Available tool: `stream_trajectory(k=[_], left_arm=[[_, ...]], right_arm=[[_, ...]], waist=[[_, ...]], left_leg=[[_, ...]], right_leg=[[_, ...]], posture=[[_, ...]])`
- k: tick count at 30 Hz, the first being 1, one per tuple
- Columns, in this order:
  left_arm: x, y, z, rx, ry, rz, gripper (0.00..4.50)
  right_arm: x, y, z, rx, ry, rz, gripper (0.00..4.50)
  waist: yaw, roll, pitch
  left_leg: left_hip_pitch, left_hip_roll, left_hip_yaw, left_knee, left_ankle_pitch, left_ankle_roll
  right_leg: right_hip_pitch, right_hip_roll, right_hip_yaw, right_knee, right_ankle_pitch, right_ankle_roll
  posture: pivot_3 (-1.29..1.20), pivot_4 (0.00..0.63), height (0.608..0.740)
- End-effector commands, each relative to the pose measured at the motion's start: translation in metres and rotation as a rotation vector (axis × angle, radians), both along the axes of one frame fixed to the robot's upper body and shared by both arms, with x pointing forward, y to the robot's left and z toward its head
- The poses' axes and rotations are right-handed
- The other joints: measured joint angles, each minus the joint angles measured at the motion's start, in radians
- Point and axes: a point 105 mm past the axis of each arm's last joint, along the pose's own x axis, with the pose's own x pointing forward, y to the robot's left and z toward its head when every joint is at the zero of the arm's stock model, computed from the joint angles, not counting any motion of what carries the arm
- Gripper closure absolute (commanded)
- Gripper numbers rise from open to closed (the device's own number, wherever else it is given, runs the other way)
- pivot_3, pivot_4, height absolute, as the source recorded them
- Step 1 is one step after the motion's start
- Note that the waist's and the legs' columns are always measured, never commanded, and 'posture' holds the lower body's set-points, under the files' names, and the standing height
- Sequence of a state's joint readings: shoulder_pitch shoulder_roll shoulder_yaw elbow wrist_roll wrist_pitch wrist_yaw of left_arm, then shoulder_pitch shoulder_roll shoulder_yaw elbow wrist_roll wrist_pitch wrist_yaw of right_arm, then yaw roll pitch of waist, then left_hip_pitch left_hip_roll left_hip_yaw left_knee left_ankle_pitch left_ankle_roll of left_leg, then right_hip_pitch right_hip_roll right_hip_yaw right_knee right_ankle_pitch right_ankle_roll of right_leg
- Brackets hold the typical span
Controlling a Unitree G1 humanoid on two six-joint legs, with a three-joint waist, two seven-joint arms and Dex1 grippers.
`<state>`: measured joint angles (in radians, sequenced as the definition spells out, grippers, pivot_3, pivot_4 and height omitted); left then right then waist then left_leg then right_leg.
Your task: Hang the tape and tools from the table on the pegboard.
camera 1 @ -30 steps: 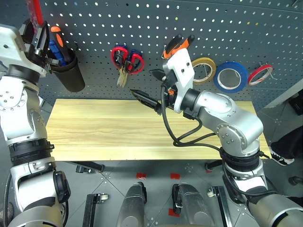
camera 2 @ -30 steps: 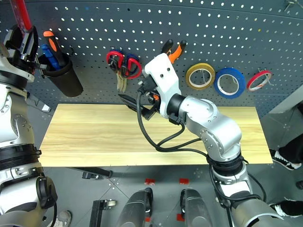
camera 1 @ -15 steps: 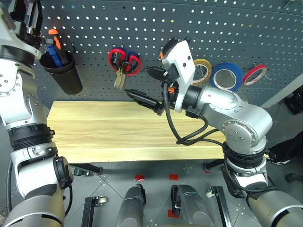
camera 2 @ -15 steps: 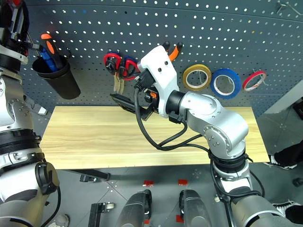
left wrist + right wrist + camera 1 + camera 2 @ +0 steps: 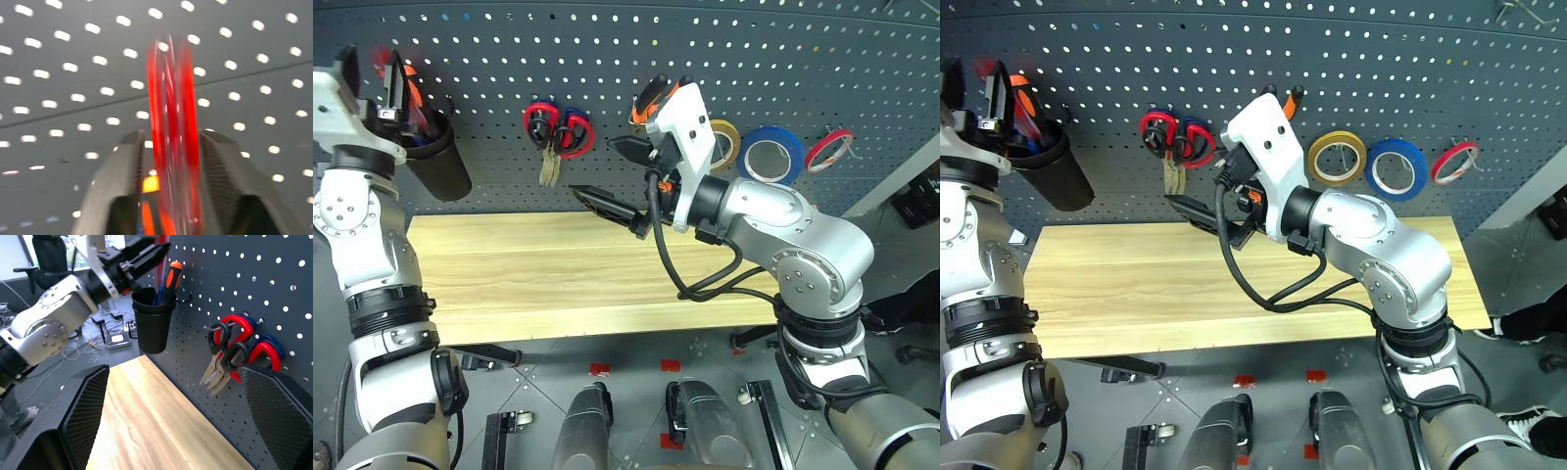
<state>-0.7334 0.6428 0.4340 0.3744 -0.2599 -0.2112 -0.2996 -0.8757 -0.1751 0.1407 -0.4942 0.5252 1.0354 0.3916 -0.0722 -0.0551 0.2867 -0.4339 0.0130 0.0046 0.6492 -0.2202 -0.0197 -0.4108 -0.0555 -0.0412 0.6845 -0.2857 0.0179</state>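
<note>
Left gripper (image 5: 168, 161) is up at the black cup (image 5: 435, 162) on the pegboard (image 5: 607, 59), near the board's left edge. A red-handled screwdriver (image 5: 171, 127), blurred, stands between its fingers; whether they pinch it or hang loose beside it, cannot tell. The lower handle is hidden in the cup. Right gripper (image 5: 622, 181) hovers over the back edge of the bare table (image 5: 538, 274), fingers wide apart, empty. Pliers (image 5: 1288, 100) hang half hidden behind it. Scissors (image 5: 553, 137) and blue tape (image 5: 769, 157) hang on hooks.
</note>
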Motion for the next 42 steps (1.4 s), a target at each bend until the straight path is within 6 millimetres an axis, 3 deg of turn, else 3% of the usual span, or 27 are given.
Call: stream_trajectory(k=[1, 5, 8, 10, 12, 17, 21, 24, 28, 34, 37, 42], left_arm=[[-0.011, 0.000, 0.011, -0.008, -0.065, 0.011, 1.10], [-0.006, -0.017, 0.007, 0.025, -0.034, -0.039, 0.04], [0.000, -0.041, -0.007, 0.086, 0.046, -0.125, 0.04], [0.003, -0.051, -0.027, 0.114, 0.137, -0.174, 0.04], [0.006, -0.051, -0.059, 0.110, 0.271, -0.193, 0.04], [0.005, -0.039, -0.120, 0.024, 0.498, -0.136, 0.04], [0.002, -0.003, -0.176, -0.071, 0.714, 0.142, 0.04], [-0.006, 0.005, -0.191, -0.092, 0.747, 0.170, 0.04], [-0.011, -0.004, -0.210, -0.069, 0.778, 0.100, 0.04], [-0.018, -0.024, -0.238, -0.146, 0.825, -0.020, 0.04], [-0.019, -0.021, -0.247, -0.199, 0.822, 0.023, 0.04], [-0.021, -0.021, -0.261, -0.246, 0.828, 0.053, 0.04]], right_arm=[[-0.006, 0.001, 0.009, 0.022, -0.045, 0.023, 0.00], [-0.005, 0.000, 0.009, 0.023, -0.049, 0.023, 0.00], [-0.005, -0.001, 0.007, 0.021, -0.056, 0.022, 0.00], [-0.004, -0.005, 0.003, 0.017, -0.062, 0.016, 0.00], [-0.004, -0.012, -0.004, 0.011, -0.065, 0.004, 0.00], [-0.001, -0.031, -0.025, 0.008, -0.076, -0.054, 0.00], [0.018, -0.062, -0.066, -0.025, -0.078, -0.280, 0.00], [0.028, -0.088, -0.099, 0.003, -0.051, -0.460, 0.00], [0.041, -0.124, -0.135, 0.053, -0.020, -0.710, 0.00], [0.035, -0.155, -0.195, 0.081, 0.129, -0.831, 0.00], [0.036, -0.172, -0.220, 0.072, 0.177, -0.944, 0.00], [0.037, -0.183, -0.239, 0.044, 0.184, -1.024, 0.00]], waist=[[0.001, 0.000, -0.002], [0.009, 0.000, -0.009], [0.013, 0.001, -0.015], [0.014, 0.001, -0.021], [0.015, 0.001, -0.032], [0.017, 0.002, -0.047], [0.023, 0.005, -0.076], [0.025, 0.004, -0.088], [0.032, 0.004, -0.102], [0.039, 0.007, -0.132], [0.039, 0.010, -0.138], [0.039, 0.015, -0.150]], left_leg=[[0.000, 0.000, 0.000, 0.000, 0.000, 0.000], [0.000, 0.000, 0.000, 0.002, 0.000, 0.000], [0.000, 0.000, 0.000, 0.004, 0.000, 0.000], [0.000, 0.000, 0.000, 0.006, 0.000, 0.000], [0.000, 0.000, 0.000, 0.007, 0.000, 0.000], [0.001, 0.001, 0.000, 0.010, -0.003, 0.005], [0.003, 0.000, -0.002, 0.011, -0.003, 0.005], [0.006, 0.000, -0.002, 0.012, -0.003, 0.005], [0.007, 0.000, -0.002, 0.012, -0.002, 0.006], [0.009, 0.000, 0.000, 0.011, -0.002, 0.006], [0.013, 0.001, 0.000, 0.011, -0.002, 0.006], [0.026, 0.001, 0.000, 0.010, -0.003, 0.007]], right_leg=[[0.000, 0.000, 0.000, 0.000, 0.000, 0.000], [0.000, 0.000, 0.000, 0.003, 0.000, 0.000], [0.000, 0.000, 0.001, 0.005, 0.000, 0.000], [0.000, 0.000, 0.001, 0.006, 0.000, 0.000], [0.000, 0.000, 0.002, 0.007, 0.000, 0.000], [0.000, 0.001, 0.002, 0.012, 0.000, 0.000], [0.003, 0.002, 0.002, 0.014, 0.000, 0.000], [0.006, 0.002, 0.003, 0.013, 0.000, 0.001], [0.006, 0.002, 0.003, 0.014, 0.002, -0.001], [0.008, 0.002, 0.004, 0.013, 0.002, -0.001], [0.012, 0.004, 0.004, 0.014, 0.002, -0.002], [0.024, 0.004, 0.005, 0.011, 0.002, -0.002]], posture=[[-0.12, 0.193, 0.740], [-0.12, 0.192, 0.740], [-0.12, 0.186, 0.740], [-0.11, 0.174, 0.740], [-0.10, 0.168, 0.740], [-0.09, 0.151, 0.740], [-0.08, 0.131, 0.740], [-0.07, 0.118, 0.740], [-0.07, 0.100, 0.740], [-0.07, 0.086, 0.740], [-0.08, 0.079, 0.740], [-0.08, 0.062, 0.740]])
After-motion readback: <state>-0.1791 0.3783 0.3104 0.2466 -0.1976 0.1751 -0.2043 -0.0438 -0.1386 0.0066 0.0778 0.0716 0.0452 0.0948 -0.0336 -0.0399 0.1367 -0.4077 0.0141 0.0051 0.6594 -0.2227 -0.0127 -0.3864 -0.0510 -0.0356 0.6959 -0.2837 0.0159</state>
